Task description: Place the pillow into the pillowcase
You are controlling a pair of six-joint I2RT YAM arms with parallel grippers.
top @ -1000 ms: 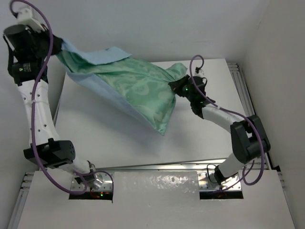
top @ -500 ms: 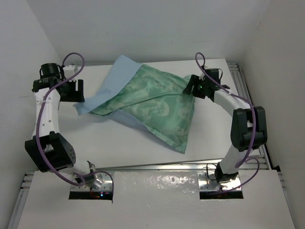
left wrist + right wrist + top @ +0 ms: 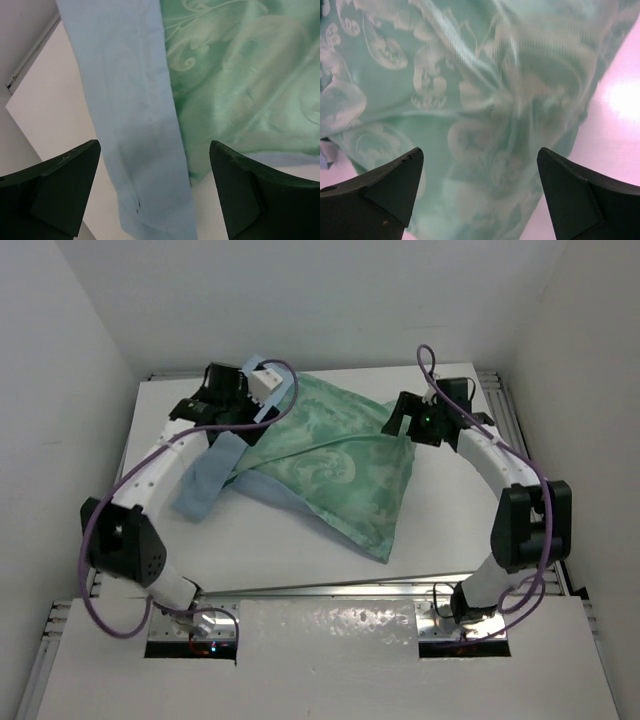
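Table (image 3: 450, 525): white, flat and matte; the pillowcase lies on it.
Pillowcase (image 3: 335, 465): you have it lying across the middle of the table, mint satin side up, flat and creased. Its light blue side trails out from its left edge as a limp strip.
Pillow: you cannot see it; only cloth shows.
Left gripper (image 3: 155, 145): above the pillowcase's far left corner, where the blue strip meets the green satin. Its jaws are spread wide with nothing between them.
Right gripper (image 3: 480, 150): above the pillowcase's far right corner. Its jaws are also spread wide and grip nothing; green satin fills the view beneath.
Contact: you cannot tell whether either gripper's fingers touch the cloth.
Walls (image 3: 300, 300): plain white, behind the pillowcase and to both sides of it.
Rail (image 3: 497, 405): metal, along the table edge to the right of the pillowcase.
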